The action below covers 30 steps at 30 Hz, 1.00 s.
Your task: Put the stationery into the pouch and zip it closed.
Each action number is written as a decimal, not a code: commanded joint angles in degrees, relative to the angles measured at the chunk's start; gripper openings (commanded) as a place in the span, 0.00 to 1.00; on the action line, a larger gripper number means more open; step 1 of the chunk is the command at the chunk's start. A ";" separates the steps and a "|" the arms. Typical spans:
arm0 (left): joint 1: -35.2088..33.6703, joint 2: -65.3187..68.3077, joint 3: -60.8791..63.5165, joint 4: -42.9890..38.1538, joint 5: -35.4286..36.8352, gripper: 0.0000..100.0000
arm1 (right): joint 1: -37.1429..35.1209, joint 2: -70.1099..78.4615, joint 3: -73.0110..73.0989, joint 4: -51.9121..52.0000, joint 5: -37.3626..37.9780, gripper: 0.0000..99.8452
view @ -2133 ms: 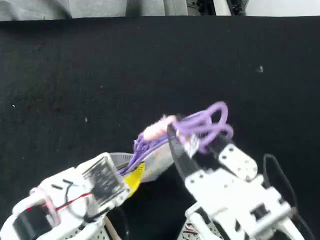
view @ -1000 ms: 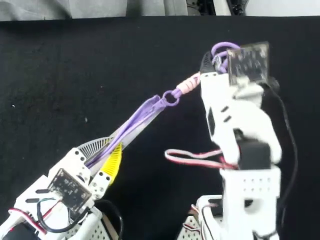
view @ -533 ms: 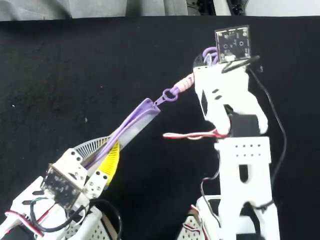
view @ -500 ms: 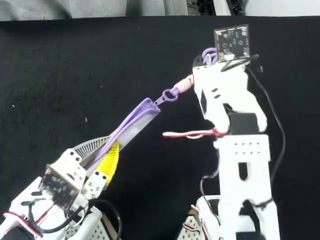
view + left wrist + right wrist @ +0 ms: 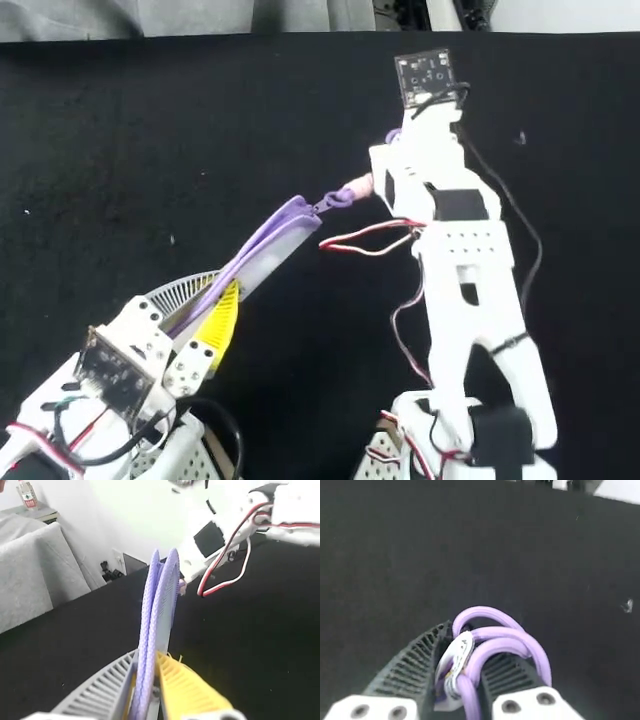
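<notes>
High view, pouch (image 5: 262, 252): purple and slim, held off the black table (image 5: 150, 130) and stretched edge-up between the two arms.
High view, left gripper (image 5: 205, 305): at the near end, its grey and yellow fingers pinched onto the pouch's near end.
High view, right gripper (image 5: 392, 142): at the far end, arm reaching well out. A pink bead (image 5: 356, 186) and a small ring (image 5: 335, 198) link it to the pouch's far tip.
Left wrist view, pouch (image 5: 160, 610): runs straight out from the left gripper (image 5: 147, 680), clamped between the jaws, with its two woven sides pressed flat together. The right arm (image 5: 220, 530) sits just past its far tip.
Right wrist view, right gripper (image 5: 465, 652): jaws nearly closed on a bundle of purple cord (image 5: 495, 640) loops, with a white tag (image 5: 455, 662) caught among them.
Stationery: I cannot tell whether it is inside.
Step in hand: probably the zip pull, one arm anchoring the pouch while the other draws the cord. The slider looks to be at or near the far end.
Next move: keep the pouch taut and pull along its length until the slider stops. Then ease the tension, let go of the cord and lay the pouch down.
</notes>
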 commanded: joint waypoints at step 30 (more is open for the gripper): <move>-2.86 -1.23 -18.51 -10.11 0.70 0.03 | -3.69 23.16 -2.59 -2.90 -0.09 0.01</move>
